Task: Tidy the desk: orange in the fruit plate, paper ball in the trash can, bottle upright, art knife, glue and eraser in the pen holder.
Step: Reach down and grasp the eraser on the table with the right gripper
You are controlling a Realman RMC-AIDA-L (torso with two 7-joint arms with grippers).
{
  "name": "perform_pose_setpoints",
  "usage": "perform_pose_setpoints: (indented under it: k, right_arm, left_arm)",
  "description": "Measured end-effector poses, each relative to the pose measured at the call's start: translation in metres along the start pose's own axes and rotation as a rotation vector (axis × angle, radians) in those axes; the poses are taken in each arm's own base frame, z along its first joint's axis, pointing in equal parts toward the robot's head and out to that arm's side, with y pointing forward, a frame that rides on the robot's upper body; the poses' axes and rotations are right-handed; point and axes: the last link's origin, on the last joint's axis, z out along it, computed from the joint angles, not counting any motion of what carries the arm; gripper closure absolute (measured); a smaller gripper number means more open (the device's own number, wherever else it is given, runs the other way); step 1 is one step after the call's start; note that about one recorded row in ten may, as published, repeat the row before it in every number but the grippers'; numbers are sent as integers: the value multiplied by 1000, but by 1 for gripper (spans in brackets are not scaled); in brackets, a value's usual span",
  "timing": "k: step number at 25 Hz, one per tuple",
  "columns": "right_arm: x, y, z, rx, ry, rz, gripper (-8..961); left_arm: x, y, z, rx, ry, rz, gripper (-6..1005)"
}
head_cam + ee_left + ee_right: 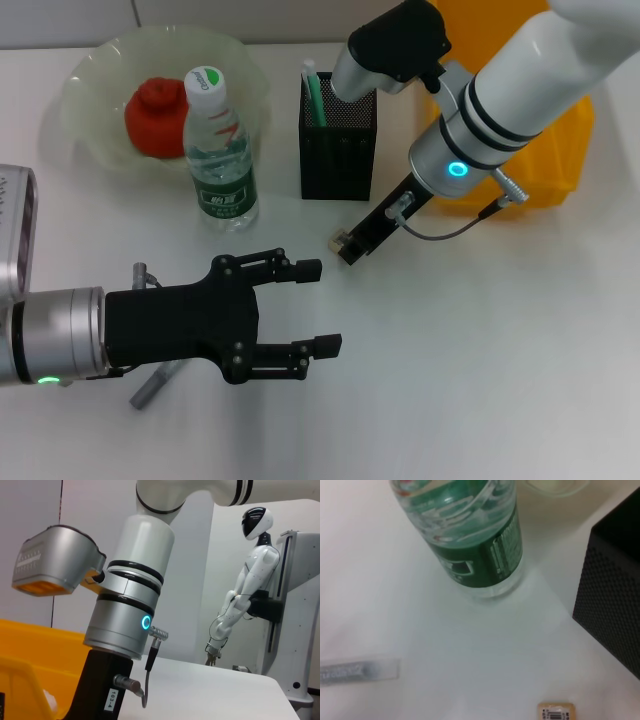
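The eraser (pixel 338 239), small and tan with a barcode label, is at the right gripper, jaws' state unclear; left gripper (pixel 315 308) gapes open.

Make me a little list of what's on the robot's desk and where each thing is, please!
bottle: upright, beside the fruit plate
fruit plate: holds a red-orange fruit
pen holder: black mesh, a green-white stick inside
eraser: at the right pincer
art knife: partly under the left arm
left pincer: open, empty
right pincer: low, at the eraser, jaws' state unclear
yellow bin: behind the right arm
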Motion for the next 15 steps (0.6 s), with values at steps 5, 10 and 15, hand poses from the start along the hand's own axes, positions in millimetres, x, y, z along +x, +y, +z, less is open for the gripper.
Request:
perform_pose_setpoints:
  k: [5,10,15]
  right_arm:
    - [4,1,-7,-24,-21,-3,649]
    - [10,1,-21,-40,-94,-3,650]
    - [23,-4,-35,-53,-148,29,652]
  left_arm:
    - [-1,0,0,2,0,-2,199]
    - [-1,0,-2,8,0,-4,199]
    - [-1,0,-2,10,-1,-3,199]
